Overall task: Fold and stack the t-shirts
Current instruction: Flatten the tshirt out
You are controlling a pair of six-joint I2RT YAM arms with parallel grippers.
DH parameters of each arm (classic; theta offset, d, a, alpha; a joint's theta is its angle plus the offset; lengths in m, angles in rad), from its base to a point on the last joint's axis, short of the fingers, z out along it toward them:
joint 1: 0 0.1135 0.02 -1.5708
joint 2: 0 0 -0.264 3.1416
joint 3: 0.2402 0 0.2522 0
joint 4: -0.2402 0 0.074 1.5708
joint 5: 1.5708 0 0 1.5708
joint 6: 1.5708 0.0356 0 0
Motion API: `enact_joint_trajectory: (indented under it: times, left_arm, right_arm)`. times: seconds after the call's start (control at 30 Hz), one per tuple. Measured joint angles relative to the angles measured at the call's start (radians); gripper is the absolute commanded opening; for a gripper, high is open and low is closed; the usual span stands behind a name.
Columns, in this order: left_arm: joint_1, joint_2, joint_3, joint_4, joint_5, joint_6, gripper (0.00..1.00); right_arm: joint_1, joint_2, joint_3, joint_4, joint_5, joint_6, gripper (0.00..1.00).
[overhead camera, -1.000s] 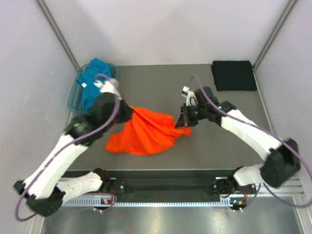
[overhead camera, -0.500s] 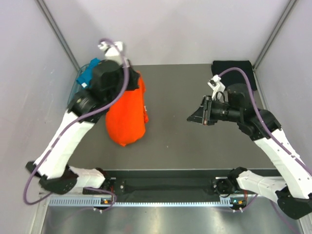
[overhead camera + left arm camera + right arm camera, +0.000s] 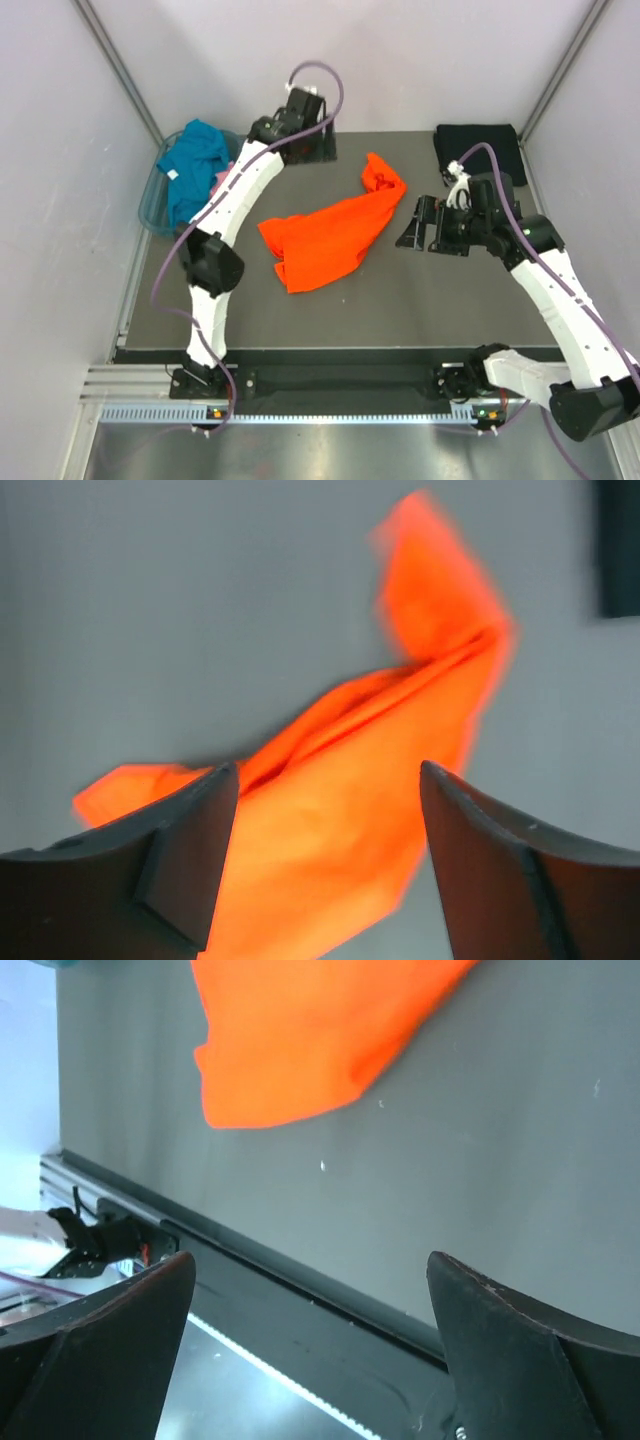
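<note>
The 1 dark grey table [image 3: 400, 300] fills the middle of the top view, with 2 white arms reaching over it. The left arm [image 3: 240, 190] stretches from the lower left up to the top centre. The right arm [image 3: 560, 290] bends in from the lower right.

4 t-shirts are in view. The orange t-shirt [image 3: 325, 235] lies unfolded and rumpled at the centre of the frame. It runs diagonally from lower left to upper right, and its upper end is bunched into a fold. It touches neither gripper.

The 1 translucent basket [image 3: 152, 200] sits at the upper left edge of the table. The black t-shirt [image 3: 480, 153] lies folded flat in the upper right corner, well apart from the orange one. The teal t-shirt [image 3: 190, 165] is heaped in the basket. A small patch of the pink t-shirt [image 3: 222, 180] shows at its right side.

Of the 2 grippers, the left gripper [image 3: 325, 775] hangs near the table's back edge, beyond the orange cloth, jaws spread wide and empty. The right gripper [image 3: 310, 1260], just right of the shirt's upper end, is also spread wide and holds nothing.
</note>
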Motion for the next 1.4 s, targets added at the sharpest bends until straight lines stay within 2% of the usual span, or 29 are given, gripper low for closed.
enact_joint_trajectory:
  times: [0.03, 0.07, 0.2, 0.23, 0.37, 0.47, 0.6, 0.67, 0.73, 0.77, 0.83, 1.03, 1.2, 1.3, 1.4]
  left_arm:
    - [0.009, -0.021, -0.089, -0.016, -0.005, -0.003, 0.71]
    - [0.014, -0.093, -0.279, 0.035, -0.002, -0.008, 0.65]
    - [0.0, -0.4, -0.923, 0.085, 0.048, -0.047, 0.64]
    - [-0.007, -0.472, -1.036, 0.081, 0.061, -0.062, 0.65]
    - [-0.037, -0.705, -1.369, 0.165, 0.109, -0.128, 0.69]
    - [-0.039, -0.737, -1.504, 0.246, 0.154, -0.169, 0.69]
    - [-0.039, -0.655, -1.547, 0.348, 0.193, -0.19, 0.68]
    - [-0.039, -0.582, -1.529, 0.378, 0.193, -0.195, 0.61]
    - [-0.039, -0.516, -1.512, 0.41, 0.198, -0.196, 0.46]
    - [-0.039, -0.493, -1.509, 0.425, 0.205, -0.196, 0.24]
    - [-0.036, -0.475, -1.495, 0.438, 0.219, -0.2, 0.0]
    - [-0.056, -0.525, -1.436, 0.439, 0.27, -0.206, 0.0]
    - [-0.148, -0.724, -1.28, 0.441, 0.331, -0.22, 0.0]
    - [-0.208, -0.832, -1.166, 0.5, 0.37, -0.25, 0.0]
    - [-0.223, -0.943, -1.144, 0.53, 0.333, -0.294, 0.0]
  right_arm:
    - [-0.02, -0.005, -0.032, 0.013, -0.015, 0.002, 1.0]
    - [-0.058, -0.01, -0.082, 0.03, -0.059, 0.004, 1.0]
    - [-0.204, 0.019, -0.23, 0.07, -0.197, 0.005, 1.0]
    - [-0.225, 0.037, -0.245, 0.074, -0.216, 0.0, 1.0]
    - [-0.237, 0.095, -0.25, 0.106, -0.276, -0.021, 1.0]
    - [-0.231, 0.111, -0.25, 0.128, -0.309, -0.033, 1.0]
    - [-0.206, 0.114, -0.25, 0.159, -0.334, -0.039, 0.98]
    - [-0.193, 0.113, -0.252, 0.172, -0.339, -0.04, 0.98]
    - [-0.187, 0.109, -0.261, 0.189, -0.34, -0.042, 0.96]
    - [-0.185, 0.103, -0.273, 0.199, -0.34, -0.043, 0.94]
    - [-0.185, 0.092, -0.295, 0.204, -0.339, -0.045, 0.9]
    - [-0.185, 0.086, -0.331, 0.195, -0.295, -0.064, 0.83]
    - [-0.184, 0.097, -0.328, 0.197, -0.255, -0.096, 0.82]
    - [-0.182, 0.12, -0.318, 0.195, -0.235, -0.11, 0.82]
    - [-0.174, 0.145, -0.291, 0.191, -0.223, -0.124, 0.82]
